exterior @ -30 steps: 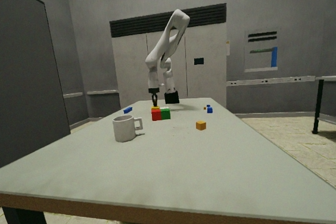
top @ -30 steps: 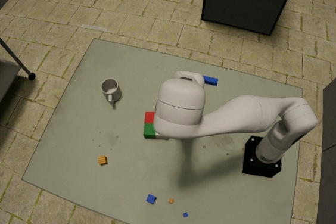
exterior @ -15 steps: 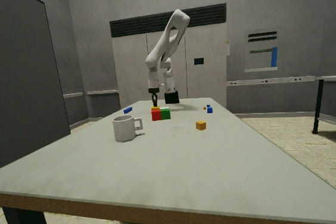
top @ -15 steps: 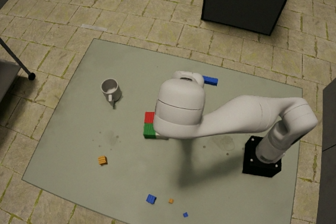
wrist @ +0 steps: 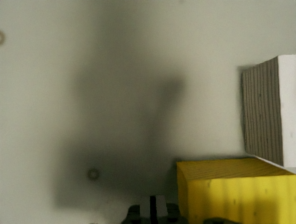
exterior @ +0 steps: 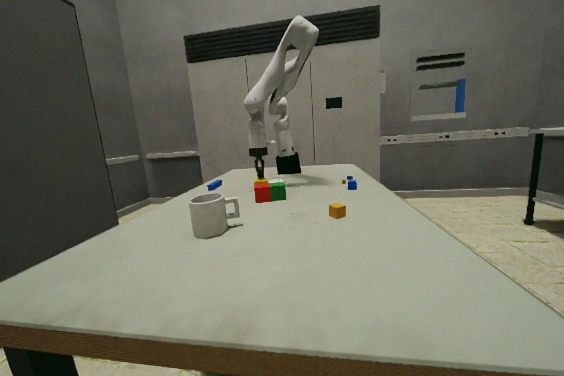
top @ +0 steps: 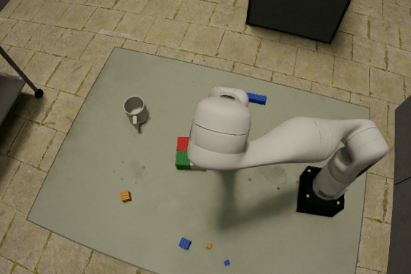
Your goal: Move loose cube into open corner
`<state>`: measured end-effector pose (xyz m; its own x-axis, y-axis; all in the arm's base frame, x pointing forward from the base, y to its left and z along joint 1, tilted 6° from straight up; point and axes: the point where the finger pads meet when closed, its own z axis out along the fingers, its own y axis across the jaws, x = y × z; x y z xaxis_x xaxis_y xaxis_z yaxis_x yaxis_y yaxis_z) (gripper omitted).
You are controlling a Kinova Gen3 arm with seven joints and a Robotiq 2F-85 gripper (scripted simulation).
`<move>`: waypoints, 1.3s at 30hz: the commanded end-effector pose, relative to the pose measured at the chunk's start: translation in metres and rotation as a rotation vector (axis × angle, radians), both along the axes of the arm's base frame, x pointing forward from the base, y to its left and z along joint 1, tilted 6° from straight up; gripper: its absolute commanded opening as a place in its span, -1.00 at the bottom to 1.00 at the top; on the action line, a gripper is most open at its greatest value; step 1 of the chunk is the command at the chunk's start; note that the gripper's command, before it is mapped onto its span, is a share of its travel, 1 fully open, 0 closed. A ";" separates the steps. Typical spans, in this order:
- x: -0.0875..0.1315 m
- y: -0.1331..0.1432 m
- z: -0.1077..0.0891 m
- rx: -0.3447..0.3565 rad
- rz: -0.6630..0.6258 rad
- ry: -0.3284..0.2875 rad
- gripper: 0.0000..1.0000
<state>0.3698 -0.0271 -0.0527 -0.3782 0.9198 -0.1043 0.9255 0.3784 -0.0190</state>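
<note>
A red cube [top: 182, 143] [exterior: 262, 193] and a green cube [top: 182, 159] [exterior: 278, 191] sit side by side on the grey table [top: 102, 154] [exterior: 300, 282]. A yellow cube [exterior: 260, 181] [wrist: 235, 192] stands behind the red one and a white cube [exterior: 276, 182] [wrist: 270, 117] behind the green one; in the top view the arm hides both. My gripper [exterior: 259, 170] [wrist: 154, 207] is shut on nothing. It hangs low, right beside the yellow cube's outer face. I cannot tell whether the yellow cube touches the white one.
A grey mug [top: 135, 109] [exterior: 209, 214] stands left of the cubes. A flat blue block [top: 256, 98] [exterior: 214, 184], an orange cube [top: 125, 196] [exterior: 337, 210], a blue cube [top: 185, 243] [exterior: 352, 184] and two tiny blocks lie scattered. The robot base [top: 321, 198] is at the right.
</note>
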 end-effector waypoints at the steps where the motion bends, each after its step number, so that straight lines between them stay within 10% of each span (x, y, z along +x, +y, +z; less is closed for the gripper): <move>1: 0.002 0.001 0.000 0.000 0.001 -0.002 -0.80; 39: 0.018 0.007 0.000 0.000 0.001 -0.002 -0.80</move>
